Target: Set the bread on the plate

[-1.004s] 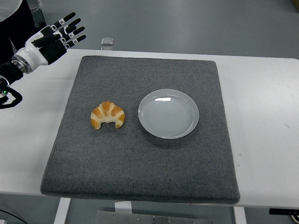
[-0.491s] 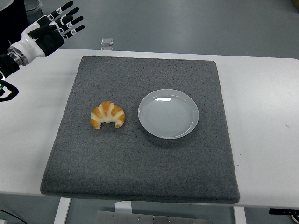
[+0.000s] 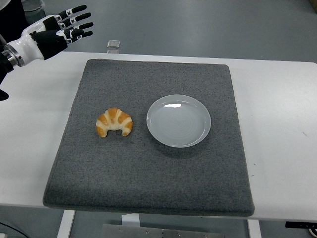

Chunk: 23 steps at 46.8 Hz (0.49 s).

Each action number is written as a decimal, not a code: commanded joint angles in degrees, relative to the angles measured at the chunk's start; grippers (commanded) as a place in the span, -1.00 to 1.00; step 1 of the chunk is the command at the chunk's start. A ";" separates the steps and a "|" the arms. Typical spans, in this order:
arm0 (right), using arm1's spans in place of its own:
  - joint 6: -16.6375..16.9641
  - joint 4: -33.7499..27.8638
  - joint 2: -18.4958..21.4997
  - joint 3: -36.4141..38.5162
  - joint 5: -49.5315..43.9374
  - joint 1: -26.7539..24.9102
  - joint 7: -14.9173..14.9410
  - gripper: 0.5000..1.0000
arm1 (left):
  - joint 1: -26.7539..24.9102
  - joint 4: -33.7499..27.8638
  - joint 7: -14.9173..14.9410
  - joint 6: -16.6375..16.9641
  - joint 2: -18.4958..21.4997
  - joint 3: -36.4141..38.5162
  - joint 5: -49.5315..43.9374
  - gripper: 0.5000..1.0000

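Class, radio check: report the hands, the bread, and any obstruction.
Left hand open, raised at far left corner; right hand out of view. Croissant on grey mat, left of empty plate. Path clear.

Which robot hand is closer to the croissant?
The left hand. It is raised at the picture's top left with fingers spread, holding nothing, far back and left of the croissant on the grey mat. The right hand isn't in view at all.

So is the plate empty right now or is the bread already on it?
Empty. The plate shows only its bare white surface, and the bread lies on the grey mat just left of it, apart from the rim.
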 commanded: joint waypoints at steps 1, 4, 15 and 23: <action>0.00 -0.01 0.00 0.00 0.00 0.00 0.01 0.73 | -0.18 -0.41 -0.07 -0.02 0.08 -0.27 3.59 1.00; 0.00 -0.01 0.00 0.00 0.00 0.00 0.01 0.72 | -0.70 -0.50 -0.07 0.07 0.60 -0.97 7.20 1.00; 0.00 -0.01 0.00 0.00 0.00 0.00 0.01 0.72 | -1.14 -6.03 -0.60 0.51 4.65 -3.26 18.63 1.00; 0.00 -0.01 0.00 0.00 0.00 0.00 0.01 0.72 | -1.23 -10.34 -0.95 0.86 6.85 -3.26 26.62 1.00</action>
